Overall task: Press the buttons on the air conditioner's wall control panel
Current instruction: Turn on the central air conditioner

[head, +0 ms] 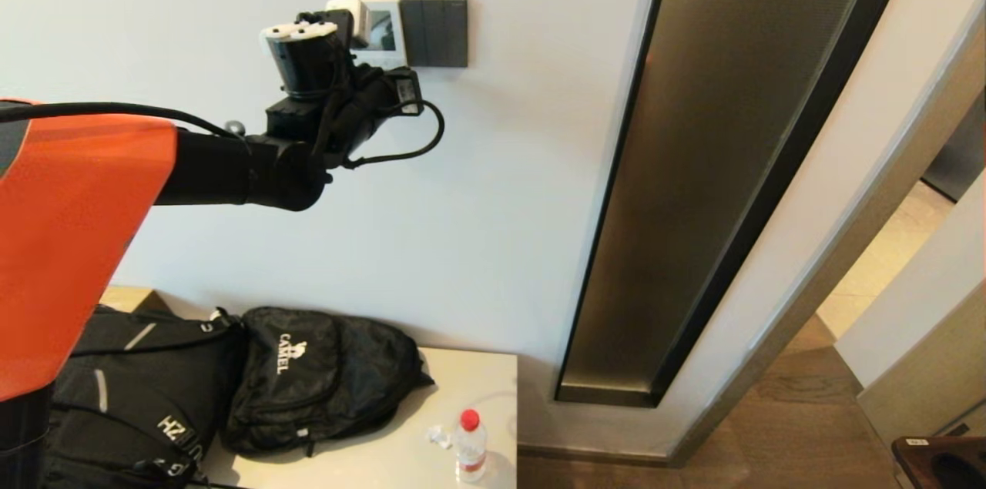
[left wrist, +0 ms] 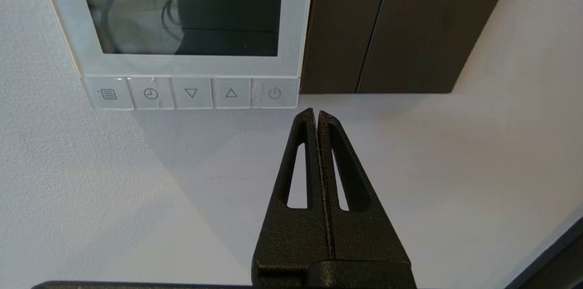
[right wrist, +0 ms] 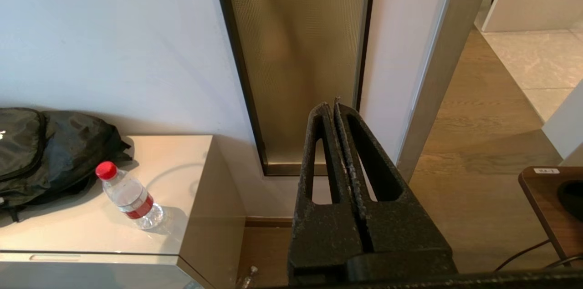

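Readable text you have: "CAMEL" in white on the smaller black fabric backpack (head: 323,381), and "HZ..." partly visible on the larger black backpack (head: 139,404) beside it. A small white label sits on the dark wooden piece (right wrist: 546,193) at the right wrist view's edge; you can't read it.

Containers: one clear plastic water bottle with a red cap and red label band (head: 469,444) stands upright on the beige glossy cabinet top (head: 493,373), roughly half full. Crumpled clear wrapper (head: 439,437) just beside it. Both backpacks are zipped, so their contents are hidden.

Your target: the small square white plastic wall control panel (left wrist: 291,16) is mounted flat on the pale wall, touching the left side of the dark grey three-rocker switch plate (left wrist: 387,25). Its screen is dark and shows only reflections. The row of five small white keys (left wrist: 191,93) runs horizontally along the panel's lower edge, with these icons: list, clock, down triangle, up triangle, power.

Left gripper (left wrist: 316,114): raised at the wall, fingers pressed together, holding nothing, tips just below the power key end of the row. You can't tell if they touch the wall.

Right gripper (right wrist: 332,107): fingers together, empty, hanging low and aimed toward the bronze textured wall strip (right wrist: 296,52) and the wood floor (right wrist: 478,143).
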Motion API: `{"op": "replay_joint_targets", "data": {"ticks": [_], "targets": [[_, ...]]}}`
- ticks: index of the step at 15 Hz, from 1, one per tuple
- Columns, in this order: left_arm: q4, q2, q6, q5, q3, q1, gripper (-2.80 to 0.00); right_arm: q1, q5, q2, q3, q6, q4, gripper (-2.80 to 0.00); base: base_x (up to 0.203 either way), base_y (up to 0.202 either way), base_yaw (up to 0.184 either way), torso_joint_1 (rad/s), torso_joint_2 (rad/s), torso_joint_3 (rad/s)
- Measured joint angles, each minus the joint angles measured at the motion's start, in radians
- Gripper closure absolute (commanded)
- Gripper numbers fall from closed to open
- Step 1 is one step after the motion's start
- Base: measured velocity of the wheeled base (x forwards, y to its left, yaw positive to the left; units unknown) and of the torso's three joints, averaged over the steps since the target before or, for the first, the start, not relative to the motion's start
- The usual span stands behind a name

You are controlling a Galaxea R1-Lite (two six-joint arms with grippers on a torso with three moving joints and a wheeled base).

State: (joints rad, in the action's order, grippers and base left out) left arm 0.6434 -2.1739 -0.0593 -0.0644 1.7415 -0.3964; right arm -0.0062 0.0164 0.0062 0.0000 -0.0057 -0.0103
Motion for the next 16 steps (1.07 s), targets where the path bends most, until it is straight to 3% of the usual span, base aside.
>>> {"op": "replay_joint_targets", "data": {"ticks": [16], "targets": [[-0.052,-0.049,-0.004,-0.008,0.107,0.053,0.0,0.0,0.0,0.0,0.0,0.0,0.0,0.0,0.0,0.0,0.0,0.0,0.0,0.0]]}}
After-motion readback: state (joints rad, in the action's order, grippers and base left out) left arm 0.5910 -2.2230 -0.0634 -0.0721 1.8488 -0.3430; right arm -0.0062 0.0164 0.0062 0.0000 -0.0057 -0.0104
